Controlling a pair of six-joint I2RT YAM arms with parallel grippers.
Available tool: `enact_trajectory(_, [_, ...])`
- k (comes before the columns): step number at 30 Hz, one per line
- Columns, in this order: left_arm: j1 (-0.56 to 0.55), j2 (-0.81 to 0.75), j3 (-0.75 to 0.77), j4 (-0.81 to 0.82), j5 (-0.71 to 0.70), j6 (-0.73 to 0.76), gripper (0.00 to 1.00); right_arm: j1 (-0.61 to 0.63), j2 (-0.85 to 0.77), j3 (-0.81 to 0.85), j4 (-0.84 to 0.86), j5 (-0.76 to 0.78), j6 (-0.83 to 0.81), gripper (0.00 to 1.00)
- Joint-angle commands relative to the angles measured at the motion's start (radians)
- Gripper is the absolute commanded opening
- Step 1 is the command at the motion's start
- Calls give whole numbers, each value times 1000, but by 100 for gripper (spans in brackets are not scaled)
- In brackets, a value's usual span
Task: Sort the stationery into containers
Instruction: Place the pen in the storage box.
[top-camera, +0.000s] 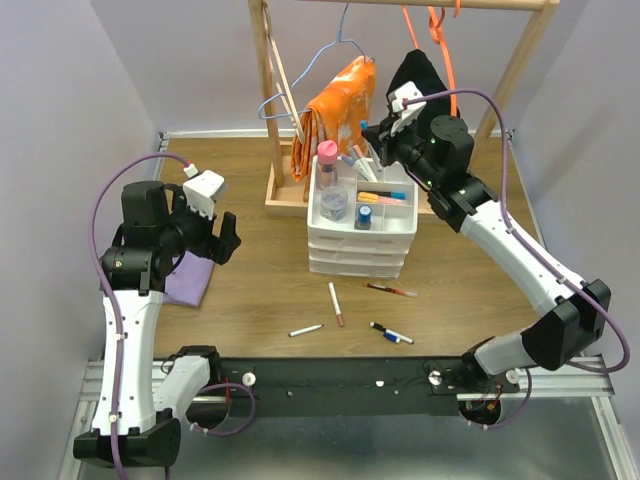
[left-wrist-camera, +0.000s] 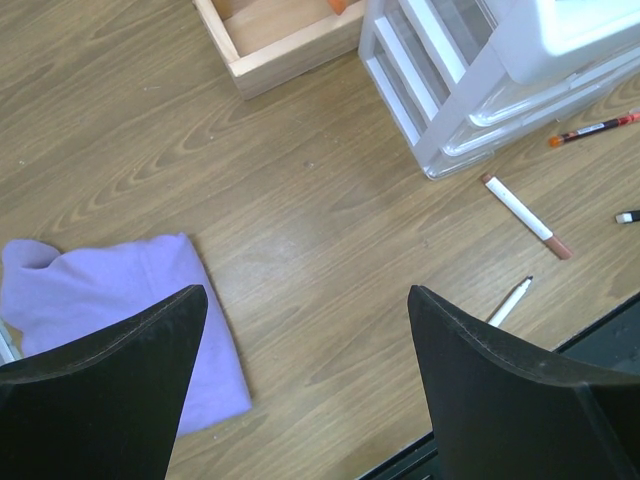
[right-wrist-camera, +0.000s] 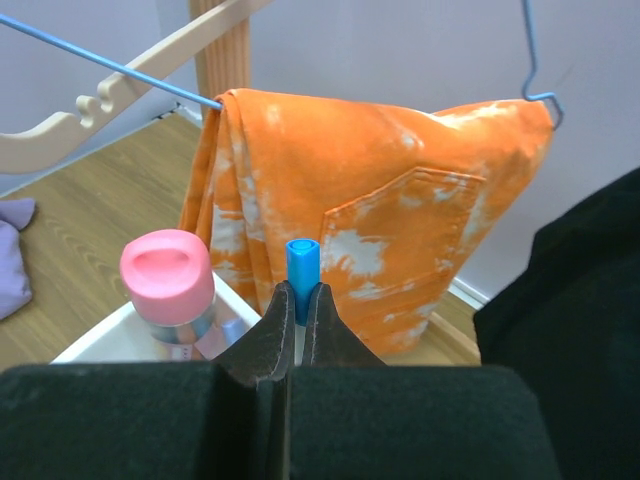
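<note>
Now your right gripper (right-wrist-camera: 297, 305) pinches the thin blue-tipped pen (right-wrist-camera: 302, 260) tight and upright, just over the white plastic divided tray (right-wrist-camera: 95, 338).

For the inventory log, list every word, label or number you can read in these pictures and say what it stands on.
No text can be read in any view.
Bottle with the pink cap: a coloured band below the cap, too blurred to read.
White pen with the brown tip: any print is too small to tell.
</note>
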Motion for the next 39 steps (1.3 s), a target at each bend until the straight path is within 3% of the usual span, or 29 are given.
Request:
enact_trajectory(1, [8,-11,-25,16,9,-12,91,-6,54,1,58,-43,41,1])
enact_trajectory(19, [10,6,-63,60,49,-8,91,-11,66,-9,-38,15,52,2])
enact_trajectory(21, [10,3,-77,69,56,-12,91,-12,57,-9,-43,17,52,4])
enact_trajectory(25, [10,-2,-96,99,78,-26,90,-11,22,-4,-100,30,70,32])
enact_trajectory(26, [10,-2,-97,102,86,-31,91,-11,17,1,-104,32,75,35])
enact_trajectory(33, [10,-17,-109,115,102,-26,91,-12,-31,73,-187,5,110,42])
enact_trajectory(36, [10,-31,-113,112,109,-20,91,-11,-55,109,-273,-115,63,42])
enact_trajectory(37, [10,-37,-114,105,113,-17,90,-7,-61,114,-347,-293,-33,42])
enact_trajectory(39, [10,-57,-119,100,109,-14,91,20,-54,139,-478,-431,-164,43])
